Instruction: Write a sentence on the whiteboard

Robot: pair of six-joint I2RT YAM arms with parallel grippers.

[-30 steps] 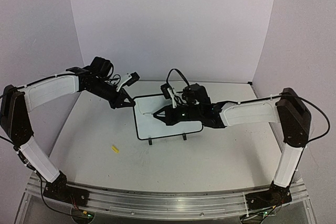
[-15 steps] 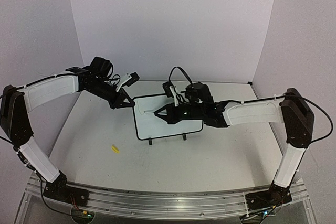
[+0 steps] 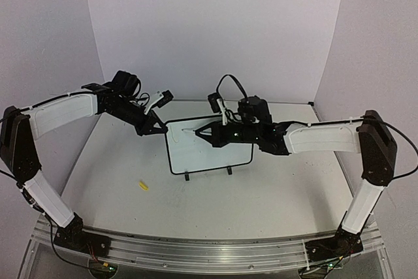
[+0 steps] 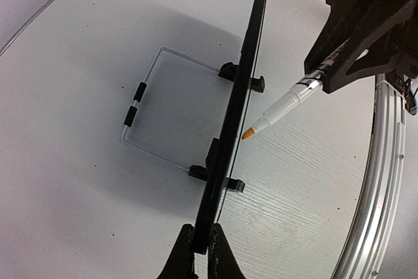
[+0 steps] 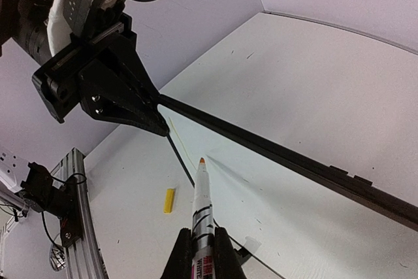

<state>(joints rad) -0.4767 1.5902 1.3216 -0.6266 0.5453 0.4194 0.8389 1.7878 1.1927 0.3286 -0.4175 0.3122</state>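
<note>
The whiteboard [image 3: 215,155] stands tilted on the table, black-framed; the left wrist view shows it edge-on [image 4: 245,70]. My left gripper [image 3: 159,129] [image 4: 201,243] is shut on its upper left corner. My right gripper [image 3: 210,133] [image 5: 202,243] is shut on a white marker [image 5: 204,197] [image 4: 287,104]. The marker's orange tip sits at or just off the board face [image 5: 274,181], near the upper left. No sentence is readable; only a faint yellowish stroke [image 5: 177,134] shows by the board's left edge.
A small yellow cap [image 3: 143,185] [image 5: 170,200] lies on the table, left of and nearer than the board. A wire stand [image 4: 140,96] props the board from behind, and two black feet [image 3: 187,176] hold its base. An aluminium rail [image 3: 196,253] runs along the near table edge.
My right gripper has carried the marker a little up and slightly right within the board's upper left part, the arm drawing back a little. The left gripper and the board have not moved.
</note>
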